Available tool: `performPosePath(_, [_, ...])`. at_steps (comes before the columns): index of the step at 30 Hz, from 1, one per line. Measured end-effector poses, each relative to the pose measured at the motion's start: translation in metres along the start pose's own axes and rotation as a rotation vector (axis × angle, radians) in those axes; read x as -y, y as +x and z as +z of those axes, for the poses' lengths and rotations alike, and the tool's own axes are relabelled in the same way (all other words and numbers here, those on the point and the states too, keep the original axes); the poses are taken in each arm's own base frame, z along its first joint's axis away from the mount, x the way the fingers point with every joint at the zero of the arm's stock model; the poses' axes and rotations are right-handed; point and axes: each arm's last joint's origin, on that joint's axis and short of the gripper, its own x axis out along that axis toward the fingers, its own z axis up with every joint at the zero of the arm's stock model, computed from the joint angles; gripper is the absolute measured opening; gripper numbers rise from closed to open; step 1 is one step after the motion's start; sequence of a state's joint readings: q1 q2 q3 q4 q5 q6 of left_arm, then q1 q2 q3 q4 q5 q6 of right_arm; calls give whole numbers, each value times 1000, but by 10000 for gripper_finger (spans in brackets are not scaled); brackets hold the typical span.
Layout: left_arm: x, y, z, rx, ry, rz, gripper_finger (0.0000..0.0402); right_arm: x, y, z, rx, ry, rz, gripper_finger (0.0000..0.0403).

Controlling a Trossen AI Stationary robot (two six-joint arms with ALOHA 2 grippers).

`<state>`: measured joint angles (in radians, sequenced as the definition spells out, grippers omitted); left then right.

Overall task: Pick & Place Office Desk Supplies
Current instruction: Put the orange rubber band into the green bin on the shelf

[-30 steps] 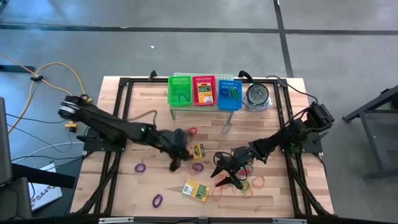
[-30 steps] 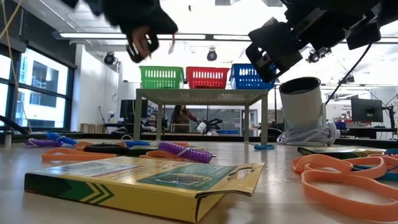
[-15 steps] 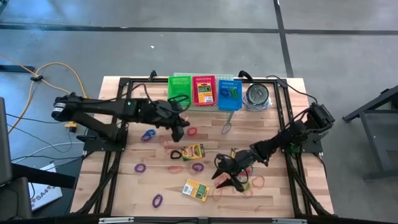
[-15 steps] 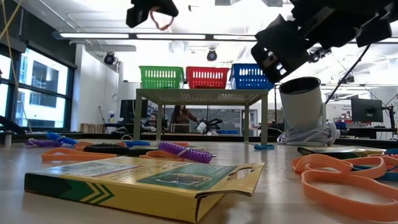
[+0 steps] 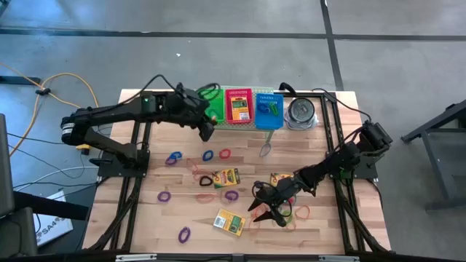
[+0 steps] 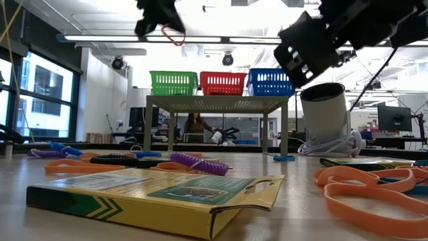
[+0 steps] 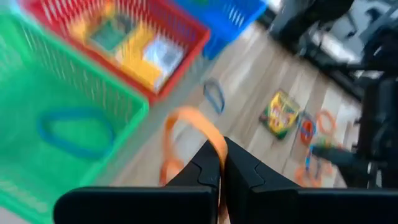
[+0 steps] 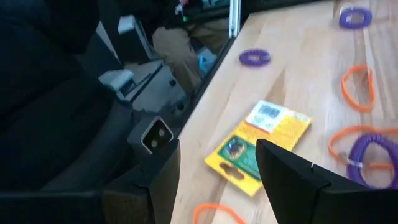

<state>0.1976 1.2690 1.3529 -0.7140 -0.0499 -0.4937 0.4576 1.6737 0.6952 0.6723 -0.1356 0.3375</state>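
Up by the green basket (image 5: 211, 102), the left gripper (image 7: 219, 169) had its jaws clamped on an orange rubber band (image 7: 186, 134), which drooped limp from the pinch: light, soft and stretchy, best nipped anywhere along its thin strand. Low over the wooden surface (image 5: 189, 218), the right gripper (image 5: 268, 211) held its jaws apart and empty near a crayon box (image 5: 229, 222), a flat, stiff carton likely to slide, best taken across its narrow edges. More bands lay scattered about. Beyond the surface lay a bright workshop with ceiling lights.
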Motion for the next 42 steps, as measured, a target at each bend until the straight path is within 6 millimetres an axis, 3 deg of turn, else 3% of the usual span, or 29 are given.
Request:
performPosePath(4, [-3, -9, 19, -3, -14, 54, 0, 1, 0, 5, 50, -18, 3, 199])
performPosePath(9, [-15, -5, 35, -111, -29, 176, 0, 5, -1, 8, 83, -22, -52, 199])
performPosePath(14, [-42, 21, 46, -179, -81, 333, 0, 7, 4, 1, 75, 26, -75, 199])
performPosePath(18, [-62, 43, 55, -224, -90, 341, 0, 10, 8, -5, 51, 52, -76, 199])
performPosePath(31, [-90, 88, 55, -294, -144, 393, 1, 6, 9, -1, 96, 10, 27, 199])
performPosePath(38, [-89, 94, 52, -322, -137, 374, 5, 6, 9, -1, 100, -3, 23, 199])
performPosePath(42, [-85, 92, 51, -334, -110, 361, 34, 6, 9, -1, 105, -13, 22, 199])
